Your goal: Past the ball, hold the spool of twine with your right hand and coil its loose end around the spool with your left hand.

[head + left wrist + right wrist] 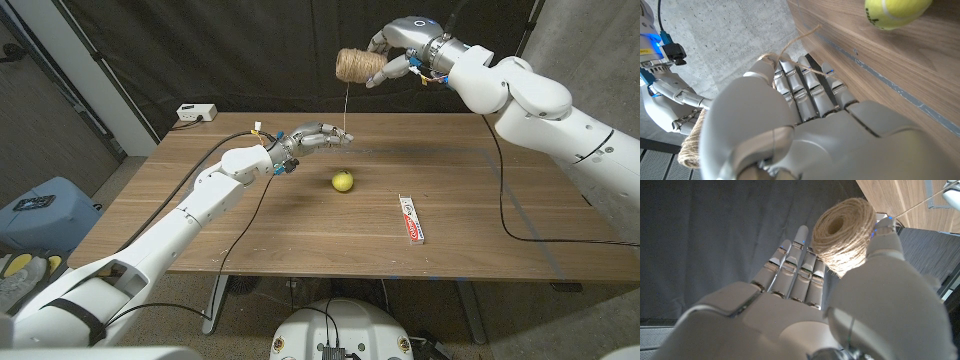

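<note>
From my seat I take the ball [343, 181], a yellow-green tennis ball on the wooden table [200, 210], as my marker. Far left of it and on the table's back-left corner sits a white power strip [197, 113]. My left hand [318, 138] hovers just behind and slightly left of the ball, low over the wood, fingers stretched toward the middle of the table; the loose end [346, 110] of the twine comes down to its fingertips [343, 138], and in the left wrist view the strand [800, 41] runs across the fingers [810, 85] and is pinched at the thumb, so I read that hand as gripping the twine. Straight up from there, well above the table and behind the ball, the spool of twine [361, 66] hangs in the air, held at its right end by my right hand [400, 55]. The right wrist view shows the spool [845, 234] pressed between thumb and the straight fingers [795, 270], its hollow core facing the camera. Right of the ball, nearer the front edge, lies a red-and-white toothpaste box [411, 218].
</note>
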### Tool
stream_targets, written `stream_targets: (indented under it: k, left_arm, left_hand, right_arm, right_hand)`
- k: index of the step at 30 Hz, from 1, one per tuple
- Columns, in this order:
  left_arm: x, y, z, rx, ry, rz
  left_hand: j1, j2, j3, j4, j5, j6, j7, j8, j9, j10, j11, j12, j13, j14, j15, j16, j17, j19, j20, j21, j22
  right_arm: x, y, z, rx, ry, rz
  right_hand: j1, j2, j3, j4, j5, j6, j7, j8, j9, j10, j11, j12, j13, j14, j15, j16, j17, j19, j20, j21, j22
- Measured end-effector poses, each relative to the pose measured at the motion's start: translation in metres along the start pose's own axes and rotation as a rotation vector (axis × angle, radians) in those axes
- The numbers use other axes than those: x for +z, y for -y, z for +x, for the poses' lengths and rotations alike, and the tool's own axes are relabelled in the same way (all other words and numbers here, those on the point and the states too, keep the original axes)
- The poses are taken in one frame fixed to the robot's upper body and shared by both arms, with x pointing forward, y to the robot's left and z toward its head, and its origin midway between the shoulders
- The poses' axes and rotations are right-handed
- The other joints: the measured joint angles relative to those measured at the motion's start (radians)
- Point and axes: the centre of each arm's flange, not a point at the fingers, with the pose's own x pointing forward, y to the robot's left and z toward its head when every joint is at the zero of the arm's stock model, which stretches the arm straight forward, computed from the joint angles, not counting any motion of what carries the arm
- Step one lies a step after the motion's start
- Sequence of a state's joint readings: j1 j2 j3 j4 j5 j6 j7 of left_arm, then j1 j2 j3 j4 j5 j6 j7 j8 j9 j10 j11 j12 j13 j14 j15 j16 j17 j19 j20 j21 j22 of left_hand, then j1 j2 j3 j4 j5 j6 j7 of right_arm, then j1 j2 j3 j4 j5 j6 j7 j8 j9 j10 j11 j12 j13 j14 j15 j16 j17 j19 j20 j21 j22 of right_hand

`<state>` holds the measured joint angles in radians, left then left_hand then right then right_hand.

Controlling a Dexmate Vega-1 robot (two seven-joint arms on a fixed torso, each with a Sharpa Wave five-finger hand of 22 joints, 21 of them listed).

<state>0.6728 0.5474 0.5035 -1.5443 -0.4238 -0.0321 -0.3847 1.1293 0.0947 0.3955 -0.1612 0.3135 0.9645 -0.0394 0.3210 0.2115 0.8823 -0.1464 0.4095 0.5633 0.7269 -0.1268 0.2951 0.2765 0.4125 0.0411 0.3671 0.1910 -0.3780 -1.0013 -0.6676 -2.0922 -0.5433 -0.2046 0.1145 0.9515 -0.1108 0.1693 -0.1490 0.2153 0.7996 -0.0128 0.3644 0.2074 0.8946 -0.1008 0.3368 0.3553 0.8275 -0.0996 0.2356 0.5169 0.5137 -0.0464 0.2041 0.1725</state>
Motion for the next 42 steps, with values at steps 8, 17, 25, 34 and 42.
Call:
stream_targets:
  k: [8,17,25,34,42]
  left_arm:
    - [-0.002,0.000,-0.003,0.003,-0.001,-0.006]
    - [0.000,0.000,-0.007,0.015,0.005,-0.004]
    - [0.001,0.002,-0.006,0.019,0.006,-0.005]
    - [0.003,0.011,0.000,0.008,0.000,-0.007]
    - [0.003,0.014,0.002,0.005,-0.003,-0.008]
  left_hand:
    - [0.000,0.000,0.000,0.000,0.000,0.002,0.002,0.000,0.000,0.000,0.000,0.000,0.000,0.000,0.000,0.000,0.000,0.000,0.000,0.000,0.000]
    - [0.000,0.000,0.000,0.000,0.000,0.002,0.002,0.000,0.000,0.000,0.000,-0.001,0.000,0.000,0.000,0.000,0.000,0.000,0.000,0.000,0.000]
    - [0.000,0.000,0.000,0.000,0.000,0.002,0.002,0.000,0.000,0.000,0.000,-0.008,0.000,0.000,0.000,0.000,0.004,0.000,0.000,0.000,0.000]
    - [0.000,0.000,0.000,0.000,0.000,0.002,0.002,-0.004,0.000,0.000,0.000,-0.008,0.005,-0.006,0.006,-0.008,0.005,-0.004,0.004,0.000,0.000]
    - [0.000,0.000,0.000,0.000,0.000,0.002,0.002,-0.008,0.000,0.000,0.000,-0.008,0.005,-0.006,0.006,-0.008,0.002,-0.004,0.004,0.000,0.000]
  right_arm:
    - [0.000,0.000,0.006,0.000,0.000,-0.002]
    - [0.001,-0.001,0.009,0.000,0.003,0.000]
    - [-0.003,0.000,0.008,-0.006,-0.003,0.004]
    - [-0.015,-0.001,0.006,-0.007,-0.014,0.014]
    - [-0.023,0.002,0.009,-0.012,-0.021,0.015]
  right_hand:
    - [0.000,0.000,0.000,0.000,0.000,0.000,0.000,0.000,0.000,0.000,0.000,-0.001,0.000,0.000,0.000,0.000,0.005,0.000,0.000,0.000,0.000]
    - [-0.001,0.001,0.000,0.000,-0.001,0.000,0.000,0.002,0.000,0.000,0.000,-0.002,-0.001,0.000,0.000,0.000,0.005,0.000,0.000,0.000,0.000]
    - [-0.001,0.001,0.000,0.000,-0.001,0.000,0.000,0.004,0.000,0.000,0.000,-0.002,0.000,0.000,0.000,-0.007,0.005,0.000,0.000,0.000,0.000]
    - [-0.002,0.003,0.000,0.000,-0.004,0.000,0.000,0.004,0.000,0.000,0.000,-0.003,0.000,0.000,0.000,-0.007,0.005,0.000,0.000,-0.005,0.000]
    - [-0.004,0.004,0.000,0.000,-0.004,0.000,0.000,0.004,0.000,0.000,0.000,-0.006,0.000,0.000,0.000,-0.007,0.005,0.000,0.000,-0.004,0.000]
